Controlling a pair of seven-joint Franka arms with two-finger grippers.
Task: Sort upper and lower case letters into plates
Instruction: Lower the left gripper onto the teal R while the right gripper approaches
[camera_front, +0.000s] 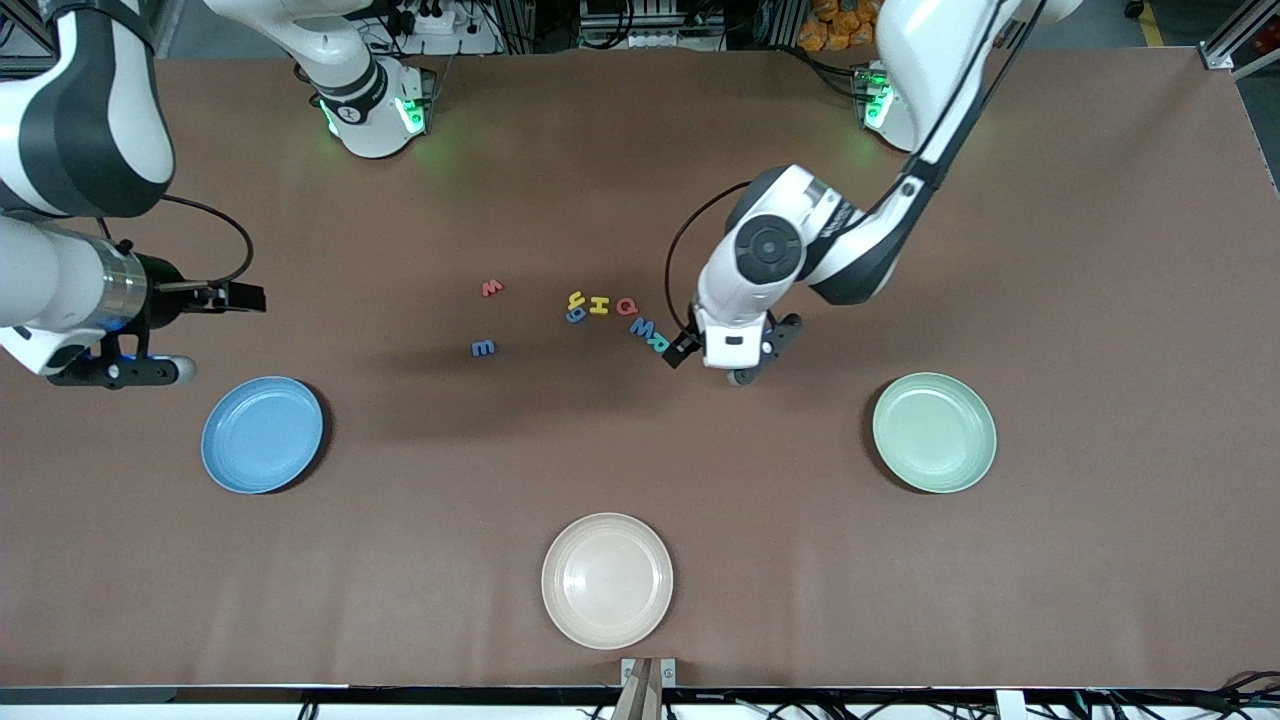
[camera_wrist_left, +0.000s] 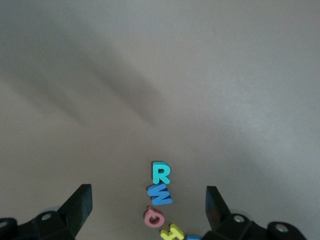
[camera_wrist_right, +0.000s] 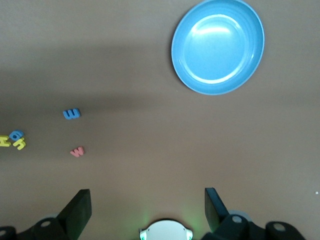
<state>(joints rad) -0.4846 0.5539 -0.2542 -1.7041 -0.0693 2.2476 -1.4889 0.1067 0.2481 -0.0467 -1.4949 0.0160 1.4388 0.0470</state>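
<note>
Several small foam letters lie mid-table: a red w (camera_front: 491, 288), a blue m (camera_front: 483, 348), then a row of yellow y (camera_front: 575, 298), blue g (camera_front: 575, 316), yellow H (camera_front: 598, 305), red Q (camera_front: 626, 306), blue W (camera_front: 642, 327) and teal R (camera_front: 658, 342). My left gripper (camera_front: 733, 346) hangs open just over the R end of that row. Between its fingers the left wrist view shows the R (camera_wrist_left: 161, 172), W (camera_wrist_left: 160, 195) and Q (camera_wrist_left: 154, 217). The light blue plate (camera_front: 262, 434) and mint green plate (camera_front: 934, 432) hold nothing. My right gripper (camera_wrist_right: 146, 197) waits open, high over the table by the blue plate (camera_wrist_right: 218, 46).
A cream-beige plate (camera_front: 607, 580) sits nearest the front camera, midway between the two coloured plates. The arms' bases (camera_front: 375, 110) stand along the table edge farthest from that camera. Brown tabletop surrounds the letters.
</note>
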